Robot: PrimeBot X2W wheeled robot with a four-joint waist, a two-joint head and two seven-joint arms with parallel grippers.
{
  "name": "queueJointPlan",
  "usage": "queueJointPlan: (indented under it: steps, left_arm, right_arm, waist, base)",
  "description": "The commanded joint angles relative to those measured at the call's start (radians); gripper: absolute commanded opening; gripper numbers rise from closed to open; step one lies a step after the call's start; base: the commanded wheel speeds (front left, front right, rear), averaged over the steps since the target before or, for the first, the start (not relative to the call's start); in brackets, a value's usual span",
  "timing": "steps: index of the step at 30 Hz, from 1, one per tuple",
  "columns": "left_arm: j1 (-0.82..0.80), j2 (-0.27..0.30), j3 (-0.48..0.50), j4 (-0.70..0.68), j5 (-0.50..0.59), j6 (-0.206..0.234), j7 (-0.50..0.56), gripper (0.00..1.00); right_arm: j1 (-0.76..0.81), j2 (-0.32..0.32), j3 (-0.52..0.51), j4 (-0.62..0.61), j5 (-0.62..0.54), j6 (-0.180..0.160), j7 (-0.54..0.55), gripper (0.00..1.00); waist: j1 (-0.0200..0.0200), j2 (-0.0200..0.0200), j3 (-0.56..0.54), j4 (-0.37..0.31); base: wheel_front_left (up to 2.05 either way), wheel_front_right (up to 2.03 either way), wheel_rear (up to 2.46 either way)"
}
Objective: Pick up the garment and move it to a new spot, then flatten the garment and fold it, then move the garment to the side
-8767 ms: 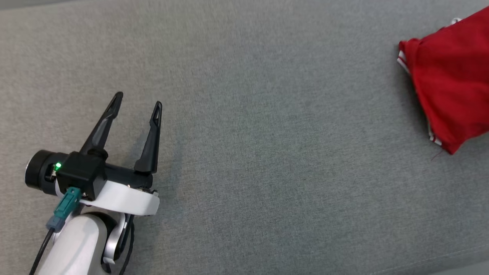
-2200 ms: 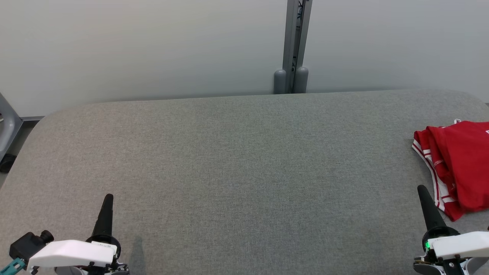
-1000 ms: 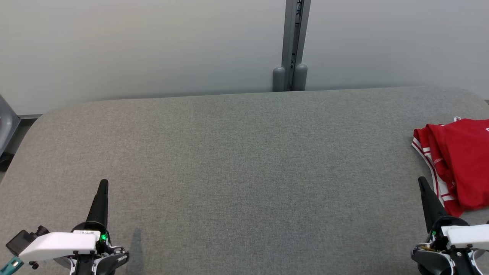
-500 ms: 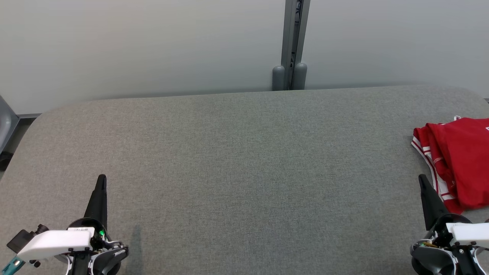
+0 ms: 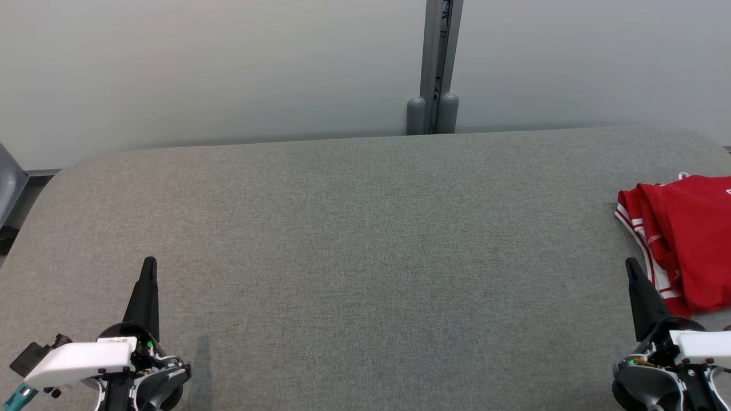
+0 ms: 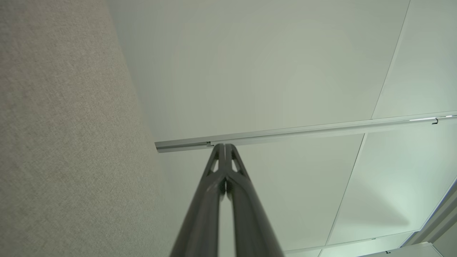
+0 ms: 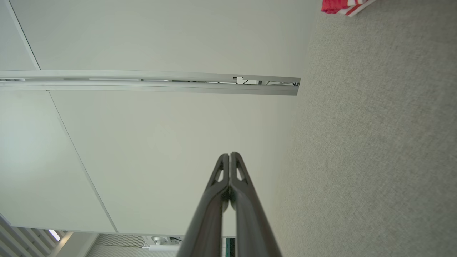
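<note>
1. The left end effector (image 5: 149,267) is at the lower left of the frame. It is clenched tight and holds nothing.
2. The right end effector (image 5: 630,266) is at the lower right, clenched and empty too.
3. The red garment (image 5: 691,240) lies at the right edge of the grey surface (image 5: 365,245), just beside the right end effector.

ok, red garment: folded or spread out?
Folded, it seems: the red garment lies in stacked layers, striped edges together, at the right of the grey table. Part is out of frame.

Nothing is legible: the small white label (image 5: 117,341) on the left gripper (image 5: 149,264) is too blurred to read.
</note>
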Motion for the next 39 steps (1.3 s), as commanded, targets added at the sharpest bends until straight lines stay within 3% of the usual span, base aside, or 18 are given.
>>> queueJointPlan:
  steps: [1,39]
  left_arm:
    - [-0.013,0.003,0.005,0.001,0.0,-0.004,0.003,0.0]
    - [-0.014,-0.001,0.009,0.001,0.006,-0.004,0.006,0.0]
  right_arm:
    - [-0.009,-0.008,-0.002,0.002,0.002,0.001,0.001,0.0]
    - [-0.009,-0.008,-0.001,0.002,0.002,0.001,0.001,0.0]
  waist:
    - [0.0,0.0,0.0,0.0]
    - [0.0,0.0,0.0,0.0]
  base:
    - [0.0,0.0,0.0]
    - [0.0,0.0,0.0]
